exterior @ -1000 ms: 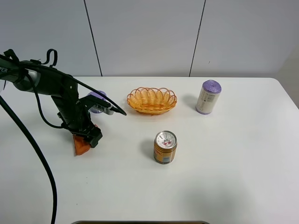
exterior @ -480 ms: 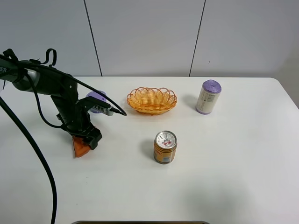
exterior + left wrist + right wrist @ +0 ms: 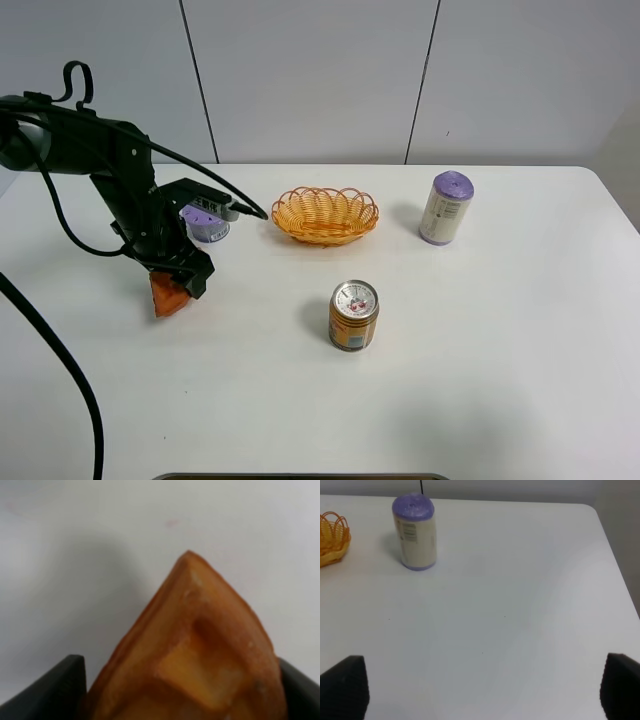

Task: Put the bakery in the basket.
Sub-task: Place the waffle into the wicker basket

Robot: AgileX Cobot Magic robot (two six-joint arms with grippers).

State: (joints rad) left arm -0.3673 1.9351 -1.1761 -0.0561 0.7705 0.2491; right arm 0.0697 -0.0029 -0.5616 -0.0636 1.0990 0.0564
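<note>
The bakery (image 3: 167,298), an orange-brown waffle wedge, is gripped in my left gripper (image 3: 180,282) at the left of the table, seemingly just above the surface. In the left wrist view the bakery (image 3: 200,650) fills the space between the black fingers (image 3: 55,690), pointed end outward. The orange wicker basket (image 3: 282,212) sits at the middle back, well to the right of the left gripper, and its edge shows in the right wrist view (image 3: 332,540). My right gripper (image 3: 480,690) is open and empty over bare table; it does not show in the exterior view.
A gold drink can (image 3: 354,315) stands in the middle of the table, in front of the basket. A purple-lidded container (image 3: 445,208) stands at the back right and shows in the right wrist view (image 3: 415,532). A small purple-topped object (image 3: 207,222) sits behind the left arm.
The left arm has risen and shifted slightly left and back, carrying the bakery with it. The can, basket and container have not moved.
</note>
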